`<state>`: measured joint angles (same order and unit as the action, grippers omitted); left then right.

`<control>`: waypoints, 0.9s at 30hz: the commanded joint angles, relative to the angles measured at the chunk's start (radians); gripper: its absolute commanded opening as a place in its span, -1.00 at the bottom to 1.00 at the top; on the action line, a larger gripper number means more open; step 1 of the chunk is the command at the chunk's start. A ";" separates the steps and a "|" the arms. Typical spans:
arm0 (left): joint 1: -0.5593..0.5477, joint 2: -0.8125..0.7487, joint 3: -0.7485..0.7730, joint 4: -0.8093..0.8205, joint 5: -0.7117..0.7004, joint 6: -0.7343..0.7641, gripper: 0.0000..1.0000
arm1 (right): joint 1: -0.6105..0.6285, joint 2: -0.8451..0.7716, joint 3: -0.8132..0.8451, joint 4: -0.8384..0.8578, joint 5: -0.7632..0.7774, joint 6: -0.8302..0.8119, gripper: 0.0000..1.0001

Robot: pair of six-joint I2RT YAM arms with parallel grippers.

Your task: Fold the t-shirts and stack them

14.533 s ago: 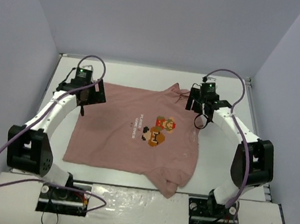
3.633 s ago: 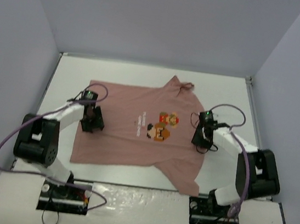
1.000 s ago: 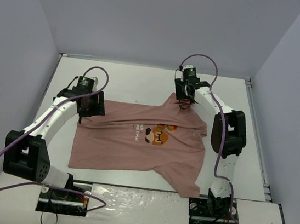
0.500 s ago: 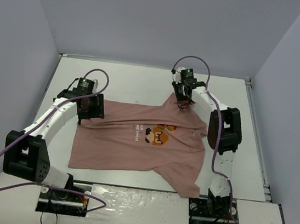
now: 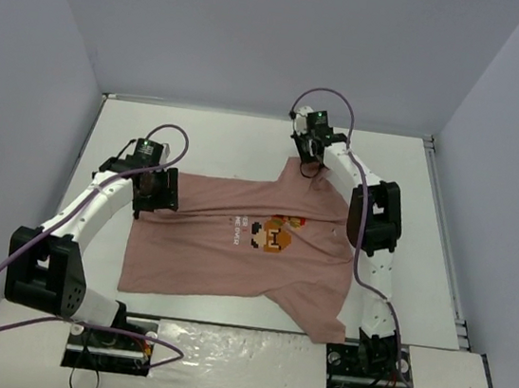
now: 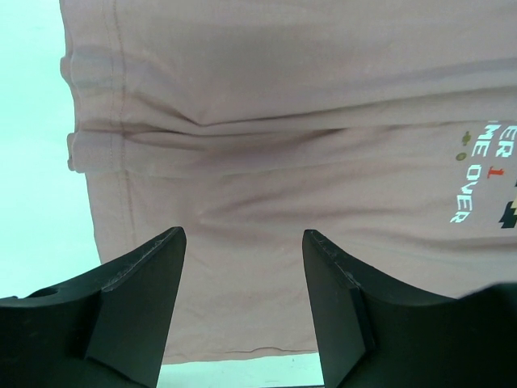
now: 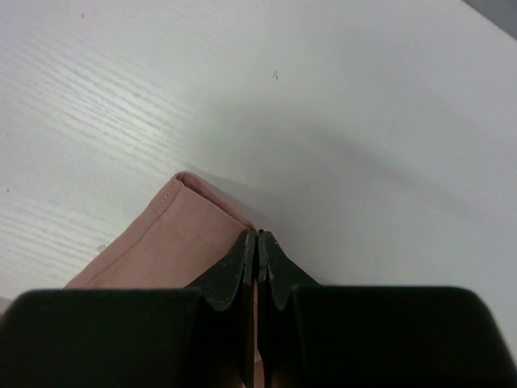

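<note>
Now, right hand (image 7: 257, 236) pinched shut on the far sleeve (image 7: 174, 238) of the pink t-shirt (image 5: 223, 256).
I see the t-shirt lying spread on the white desk (image 5: 209, 140); my left hand (image 6: 242, 238) hovers over its left edge, fingers (image 6: 137, 283) apart, holding nothing.

The left arm (image 5: 96, 199) arcs out from its base, elbow low at the near left, wrist tipped down. The left gripper (image 6: 242, 242) has its fingers (image 6: 145, 283) apart, gripping nothing. The right arm (image 5: 370, 230) stretches almost straight toward the far side. The right gripper (image 7: 257, 236) has its fingers pressed together on the t-shirt (image 7: 174, 246) edge.
</note>
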<state>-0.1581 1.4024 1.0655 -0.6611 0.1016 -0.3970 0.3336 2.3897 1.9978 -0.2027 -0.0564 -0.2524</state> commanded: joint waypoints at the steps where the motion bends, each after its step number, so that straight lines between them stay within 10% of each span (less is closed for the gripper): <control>1: -0.007 -0.051 0.002 -0.018 -0.020 0.020 0.14 | -0.001 0.045 0.174 0.028 -0.001 -0.034 -1.00; 4: -0.007 -0.051 0.004 -0.022 -0.020 0.020 0.13 | 0.001 0.085 0.245 0.028 -0.002 -0.034 -0.95; 7: -0.006 -0.046 0.011 -0.023 -0.017 0.021 0.14 | 0.001 0.091 0.292 0.029 0.010 -0.017 -0.04; 9: -0.008 -0.038 0.020 -0.023 -0.014 0.023 0.14 | 0.001 0.072 0.288 0.029 0.034 0.012 0.10; 20: -0.005 0.158 0.231 0.027 -0.017 0.019 0.13 | -0.124 -0.342 -0.185 0.028 0.010 0.301 -0.02; 27: 0.009 0.443 0.429 0.071 -0.026 0.003 0.13 | -0.173 -0.341 -0.343 0.028 -0.061 0.317 0.00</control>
<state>-0.1577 1.7310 1.3841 -0.6255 0.0892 -0.3820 0.1581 2.0334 1.7006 -0.1864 -0.0570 0.0252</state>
